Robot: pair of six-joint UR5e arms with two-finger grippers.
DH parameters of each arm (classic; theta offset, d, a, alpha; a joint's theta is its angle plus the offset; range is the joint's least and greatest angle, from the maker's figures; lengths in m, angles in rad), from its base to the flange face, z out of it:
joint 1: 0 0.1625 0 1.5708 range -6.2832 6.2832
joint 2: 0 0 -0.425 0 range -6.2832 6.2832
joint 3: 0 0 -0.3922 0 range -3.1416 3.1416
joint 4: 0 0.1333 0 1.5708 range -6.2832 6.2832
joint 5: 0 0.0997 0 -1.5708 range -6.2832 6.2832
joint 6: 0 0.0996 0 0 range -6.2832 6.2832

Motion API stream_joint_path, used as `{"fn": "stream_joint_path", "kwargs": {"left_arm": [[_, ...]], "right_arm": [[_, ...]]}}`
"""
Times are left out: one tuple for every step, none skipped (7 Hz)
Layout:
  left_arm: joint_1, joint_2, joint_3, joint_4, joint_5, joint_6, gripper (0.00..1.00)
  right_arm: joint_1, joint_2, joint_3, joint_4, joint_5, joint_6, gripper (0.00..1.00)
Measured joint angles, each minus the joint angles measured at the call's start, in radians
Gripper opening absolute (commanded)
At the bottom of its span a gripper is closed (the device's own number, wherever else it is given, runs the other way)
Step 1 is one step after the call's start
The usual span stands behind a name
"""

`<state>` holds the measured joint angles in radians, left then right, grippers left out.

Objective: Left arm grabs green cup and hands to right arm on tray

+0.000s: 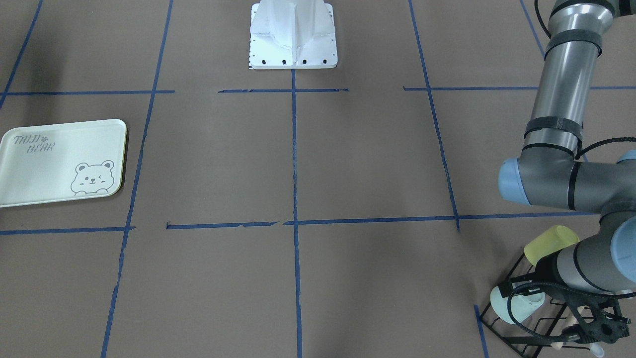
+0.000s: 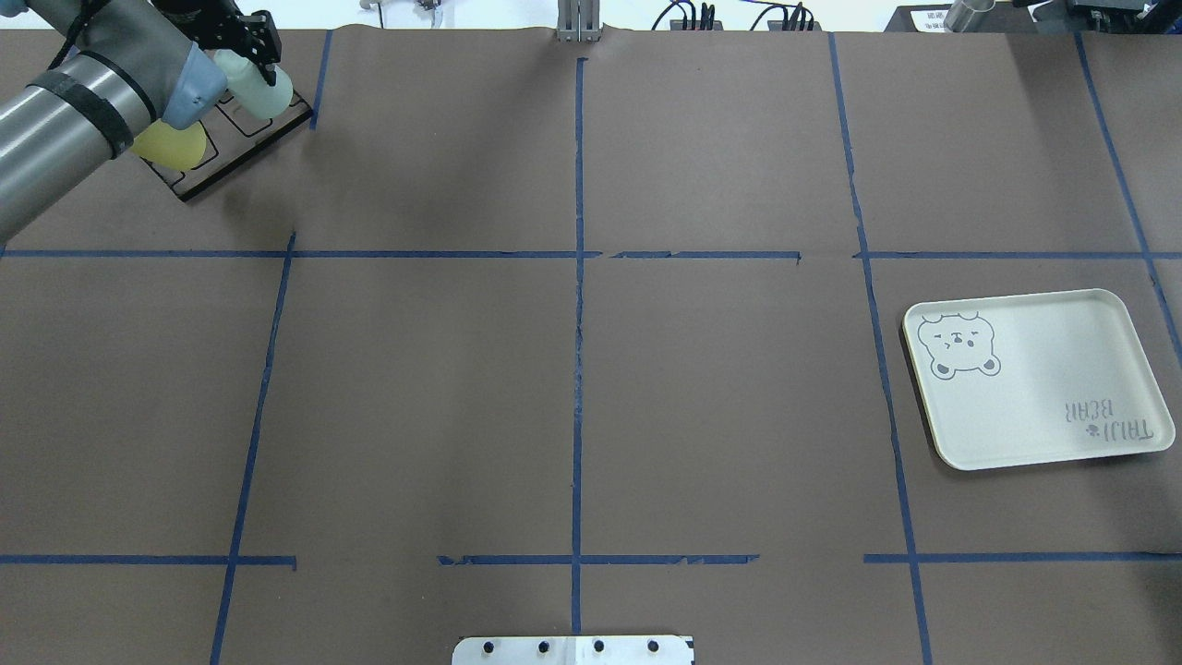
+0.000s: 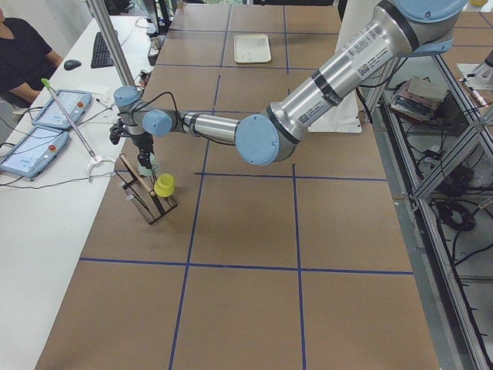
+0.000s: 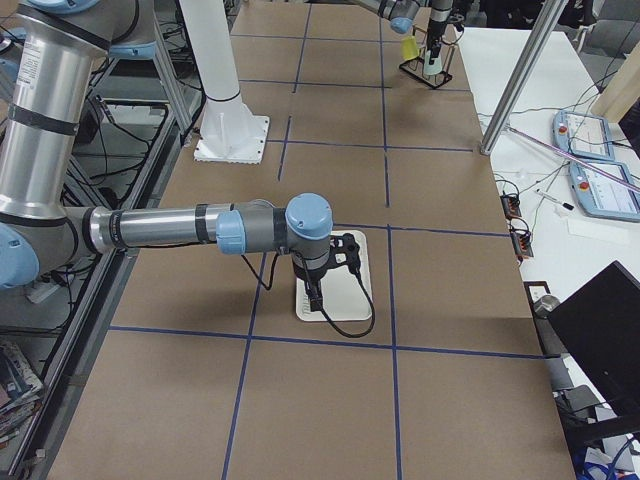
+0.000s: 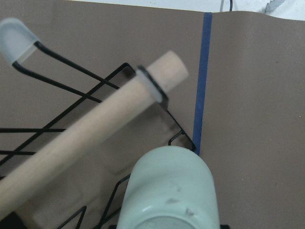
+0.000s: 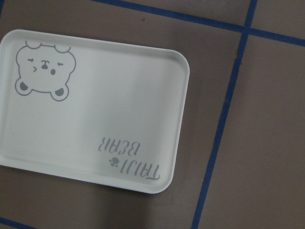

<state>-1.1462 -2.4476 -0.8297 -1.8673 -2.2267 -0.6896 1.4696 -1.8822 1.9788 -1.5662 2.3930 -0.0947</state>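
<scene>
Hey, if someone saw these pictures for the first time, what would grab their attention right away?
First the big silver left arm, stretched out to a black wire rack at a corner of the brown table, where a green cup and a yellow cup sit tipped. Then the cream tray with its bear drawing, lying flat on the opposite side, with the right arm poised above it.

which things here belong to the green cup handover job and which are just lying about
In the job: green cup, tray, left arm, right arm.

Just lying about: yellow cup, black wire rack the cups sit on, wooden peg, white mount.
</scene>
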Motion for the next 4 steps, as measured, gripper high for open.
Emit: {"fn": "stream_joint_path", "kwargs": {"left_arm": [[0.000, -0.001, 0.003, -0.007, 0.001, -0.001, 0.15], [0.000, -0.001, -0.004, -0.008, 0.000, -0.004, 0.08], [-0.004, 0.001, -0.028, -0.004, -0.001, -0.006, 0.08], [-0.016, 0.014, -0.078, 0.009, -0.004, -0.006, 0.08]], "right_arm": [[-0.001, 0.000, 0.000, 0.000, 0.000, 0.000, 1.00], [-0.002, 0.000, 0.000, 0.000, 0.002, 0.000, 1.00], [-0.003, 0.000, 0.000, -0.001, 0.006, 0.000, 1.00], [-0.004, 0.000, 0.000, 0.000, 0.010, 0.001, 1.00]]}}
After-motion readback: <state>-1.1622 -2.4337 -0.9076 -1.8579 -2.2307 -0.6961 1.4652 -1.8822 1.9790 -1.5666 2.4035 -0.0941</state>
